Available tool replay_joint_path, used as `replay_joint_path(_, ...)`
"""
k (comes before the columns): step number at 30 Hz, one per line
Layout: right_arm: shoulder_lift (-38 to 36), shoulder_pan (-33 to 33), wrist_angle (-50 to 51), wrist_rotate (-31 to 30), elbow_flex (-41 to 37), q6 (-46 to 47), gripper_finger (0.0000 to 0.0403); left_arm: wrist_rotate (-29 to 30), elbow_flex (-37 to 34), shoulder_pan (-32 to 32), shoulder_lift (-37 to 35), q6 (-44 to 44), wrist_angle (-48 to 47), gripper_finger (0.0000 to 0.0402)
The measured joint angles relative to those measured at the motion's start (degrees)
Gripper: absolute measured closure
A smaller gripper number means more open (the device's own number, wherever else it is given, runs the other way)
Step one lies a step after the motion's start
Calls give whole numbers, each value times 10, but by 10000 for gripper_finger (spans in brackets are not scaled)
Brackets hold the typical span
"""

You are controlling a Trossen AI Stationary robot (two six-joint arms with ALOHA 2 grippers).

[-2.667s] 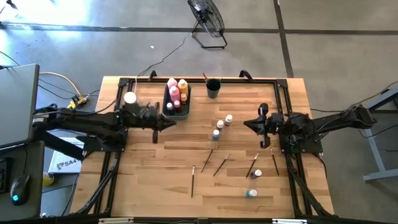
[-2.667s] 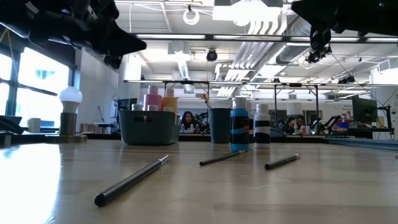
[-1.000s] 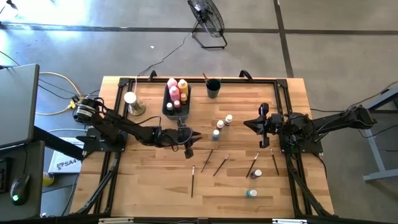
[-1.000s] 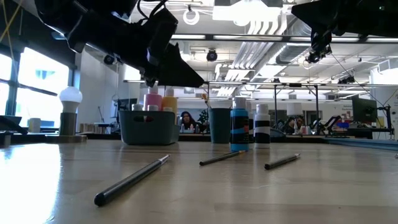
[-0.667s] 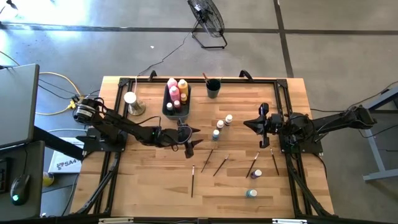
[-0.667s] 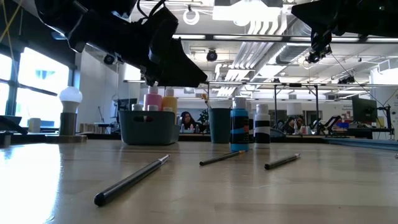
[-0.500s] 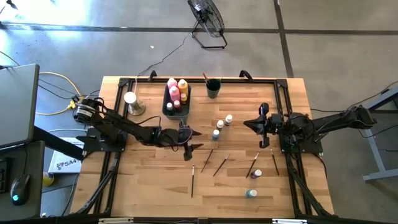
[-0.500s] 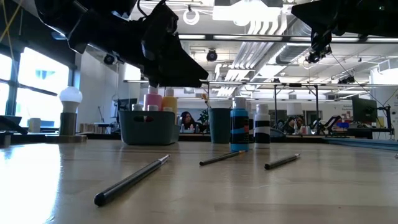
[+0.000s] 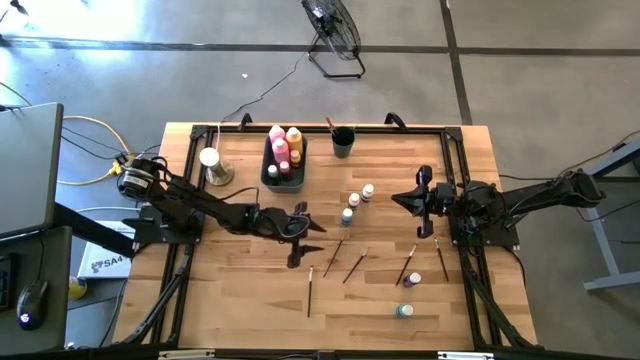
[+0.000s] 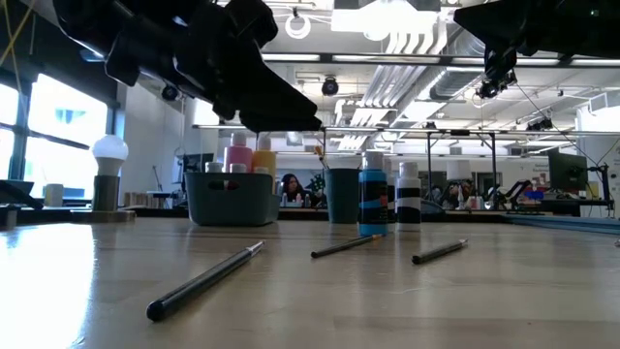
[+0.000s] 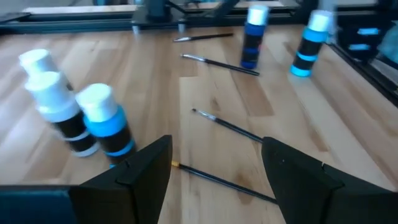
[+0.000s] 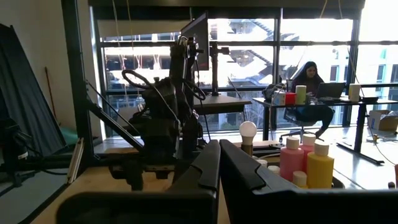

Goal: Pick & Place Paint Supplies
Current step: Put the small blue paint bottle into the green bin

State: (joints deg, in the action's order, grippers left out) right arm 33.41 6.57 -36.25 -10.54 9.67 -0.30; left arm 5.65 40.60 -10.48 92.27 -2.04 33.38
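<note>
The left claw (image 9: 303,238) hangs above the middle of the desk (image 9: 240,300) with its fingers spread wide and nothing in them. It looks like it is lining up to pick a thin paintbrush (image 11: 224,181) that lies flat on the wood right under it, with another brush (image 11: 225,126) just past it. Small paint bottles (image 9: 356,203) stand nearby, and the tall pink and yellow bottles (image 9: 285,142) are already in the dark bin (image 9: 271,180) at the back. Next it probably needs to drop down and close on the brush, though which brush it wants is hard to tell. The right claw (image 9: 417,203) waits on its own side, shut tight and holding nothing.
</note>
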Motion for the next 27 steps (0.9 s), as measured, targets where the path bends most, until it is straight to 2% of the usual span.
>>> replay_joint_path(6, 0, 0, 0, 0, 0, 0, 401, 118, 0, 0, 0, -65, 1, 158)
replay_joint_path(10, 0, 0, 0, 0, 0, 0, 401, 154, 0, 0, 0, -72, 1, 158)
replay_joint_path(18, 0, 0, 0, 0, 0, -11, 401, 182, 0, 1, 1, -72, 9, 158)
replay_joint_path(23, 0, 0, -1, 0, 0, -13, 401, 171, 7, 22, 43, -98, 73, 158)
replay_joint_path(27, 0, 0, -1, 0, 0, -13, 401, 170, 34, 40, 81, -121, 68, 158)
